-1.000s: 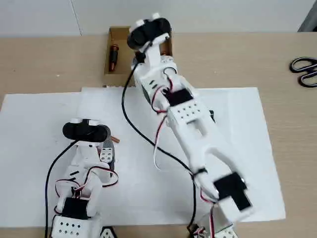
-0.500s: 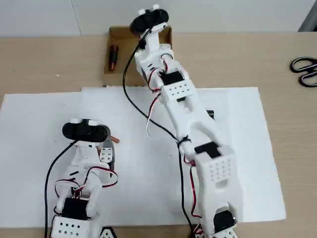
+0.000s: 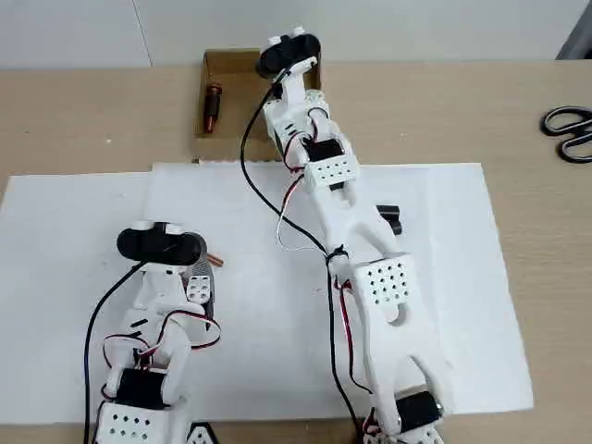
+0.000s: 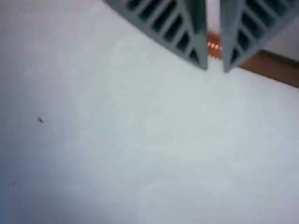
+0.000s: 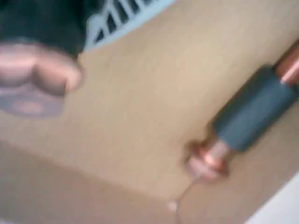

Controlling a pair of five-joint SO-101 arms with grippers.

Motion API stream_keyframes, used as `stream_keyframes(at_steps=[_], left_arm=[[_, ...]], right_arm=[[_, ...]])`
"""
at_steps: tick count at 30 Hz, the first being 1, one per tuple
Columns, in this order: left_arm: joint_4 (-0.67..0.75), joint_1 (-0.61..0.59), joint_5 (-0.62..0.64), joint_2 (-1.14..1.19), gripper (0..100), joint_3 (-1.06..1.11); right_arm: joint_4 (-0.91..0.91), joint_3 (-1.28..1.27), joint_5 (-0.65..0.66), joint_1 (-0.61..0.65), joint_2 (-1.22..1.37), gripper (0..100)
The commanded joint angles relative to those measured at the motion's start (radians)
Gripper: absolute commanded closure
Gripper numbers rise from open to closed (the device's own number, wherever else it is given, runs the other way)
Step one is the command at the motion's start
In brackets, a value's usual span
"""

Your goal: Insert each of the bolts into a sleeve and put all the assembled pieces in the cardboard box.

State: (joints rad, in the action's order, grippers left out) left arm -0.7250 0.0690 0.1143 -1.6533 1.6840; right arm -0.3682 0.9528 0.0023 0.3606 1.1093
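Observation:
The cardboard box (image 3: 236,65) stands at the back of the table. One assembled piece (image 3: 214,106), a copper bolt in a black sleeve, lies inside it and also appears on the box floor (image 5: 247,116). My right gripper (image 3: 279,81) hangs over the box, shut on another black sleeve with a bolt head (image 5: 35,79) sticking out beside its grey finger (image 5: 117,18). My left gripper (image 4: 214,56) is low over the white paper, nearly shut on nothing, with a copper bolt (image 4: 213,46) lying on the paper behind its fingers. Loose black sleeves (image 3: 389,218) lie beside the right arm.
A large white paper sheet (image 3: 83,231) covers the middle of the wooden table. Scissors (image 3: 569,129) lie at the far right edge. The stretched right arm crosses the paper from the front edge to the box.
The right arm has stretched out and carried its gripper farther back and slightly right over the box. The left arm has kept still.

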Motion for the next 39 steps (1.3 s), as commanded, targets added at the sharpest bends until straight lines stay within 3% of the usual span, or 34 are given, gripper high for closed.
stream_keyframes(at_steps=[1, 13, 21, 36, 39], left_arm=[[0.025, -0.003, -0.006, -0.008, 99, -0.002], [0.025, -0.003, -0.006, -0.008, 99, -0.002], [0.025, -0.003, -0.006, -0.008, 99, -0.002], [0.025, -0.003, -0.006, -0.008, 99, -0.002], [0.025, -0.003, -0.006, -0.008, 99, -0.002]], right_arm=[[0.025, 0.091, 0.012, -0.015, -0.025, 99.1], [-0.076, 0.091, 0.011, -0.012, -0.019, 98.6], [-0.143, 0.091, 0.008, -0.008, -0.019, 79.8], [-0.151, 0.104, 0.011, -0.015, -0.035, 79.7], [-0.240, 0.143, 0.006, -0.013, -0.077, 79.7]])
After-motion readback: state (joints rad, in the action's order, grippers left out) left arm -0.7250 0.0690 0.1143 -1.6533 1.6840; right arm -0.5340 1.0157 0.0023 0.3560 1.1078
